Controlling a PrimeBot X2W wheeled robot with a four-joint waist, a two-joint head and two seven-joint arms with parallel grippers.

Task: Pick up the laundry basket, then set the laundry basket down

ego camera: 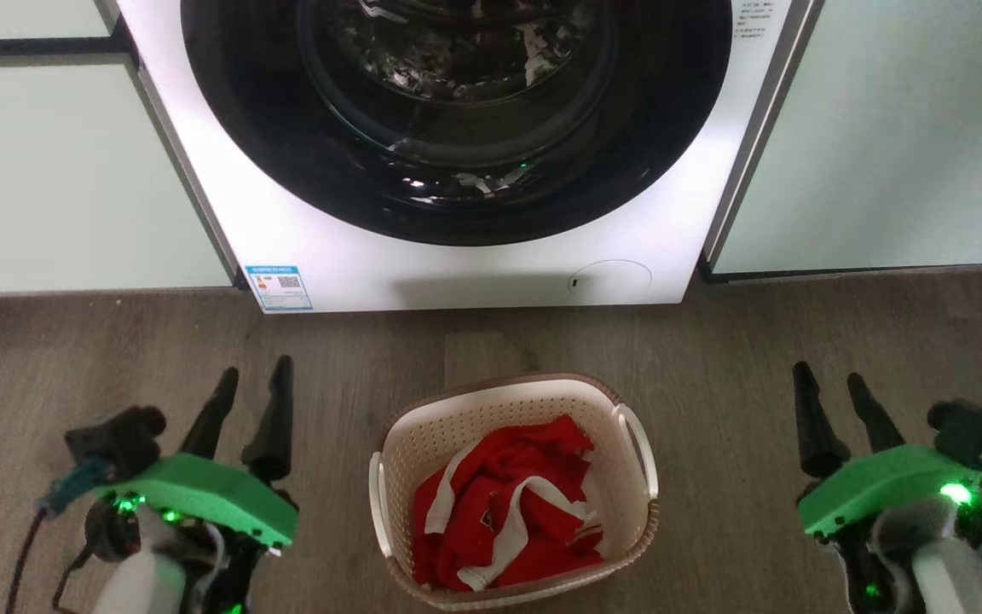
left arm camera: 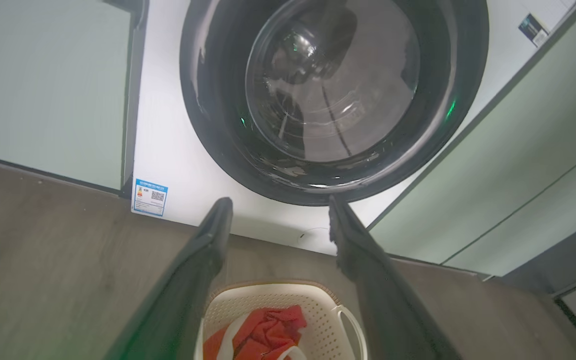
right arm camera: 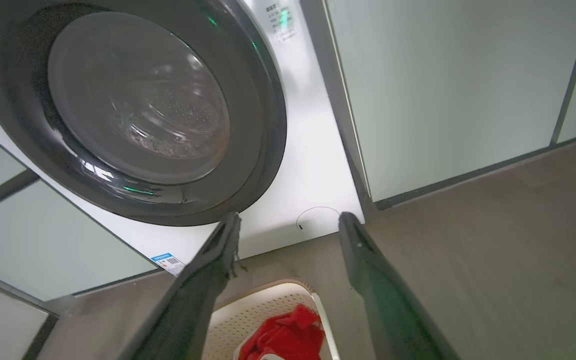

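The laundry basket (ego camera: 474, 418), cream-white and perforated with a brown rim and white loop handles, stands on the floor in front of the washing machine, with red-and-white cloth (ego camera: 508, 503) inside. My left gripper (ego camera: 257, 371) hovers open to its left and my right gripper (ego camera: 828, 375) open to its right, both clear of it and holding nothing. In the left wrist view the laundry basket (left arm camera: 313, 300) lies low between the spread left gripper (left arm camera: 278, 202) fingers. In the right wrist view the laundry basket (right arm camera: 263, 305) lies below the spread right gripper (right arm camera: 290, 217).
A white front-loading washing machine (ego camera: 457, 264) with a dark round door stands just beyond the basket. Pale green cabinet panels (ego camera: 65, 170) flank it on both sides. Grey wood-look floor (ego camera: 713, 358) stretches around the basket.
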